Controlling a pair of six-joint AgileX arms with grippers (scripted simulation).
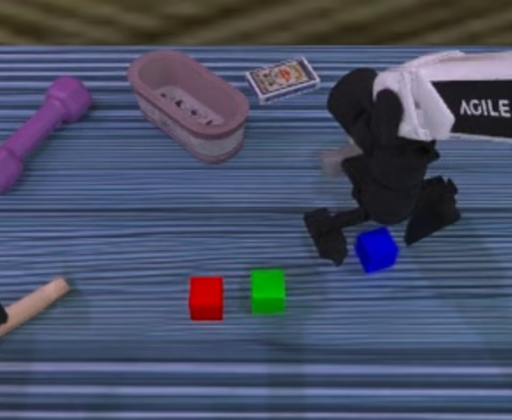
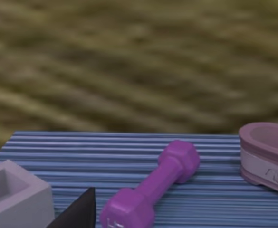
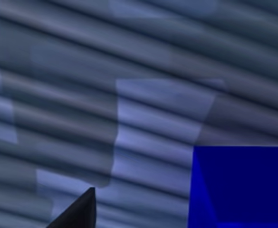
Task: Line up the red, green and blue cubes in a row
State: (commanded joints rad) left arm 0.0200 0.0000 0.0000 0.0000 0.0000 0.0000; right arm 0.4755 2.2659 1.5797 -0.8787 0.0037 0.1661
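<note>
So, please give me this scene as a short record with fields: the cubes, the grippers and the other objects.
red cube: front centre of the blue striped table, just left of the green cube
blue cube: right of the green cube and farther back, between the open fingers of the right gripper
left gripper: parked at the table's left edge
other objects: purple dumbbell, pink oval tub, card box, wooden stick

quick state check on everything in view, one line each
red cube: on the table, beside the green one
green cube: on the table, right of red, small gap
blue cube: between the right gripper's fingers, not in the row
right gripper: open, straddling blue
pink tub: upright, far side
purple dumbbell: lying flat
card box: lying flat
wooden stick: lying at left edge
</note>
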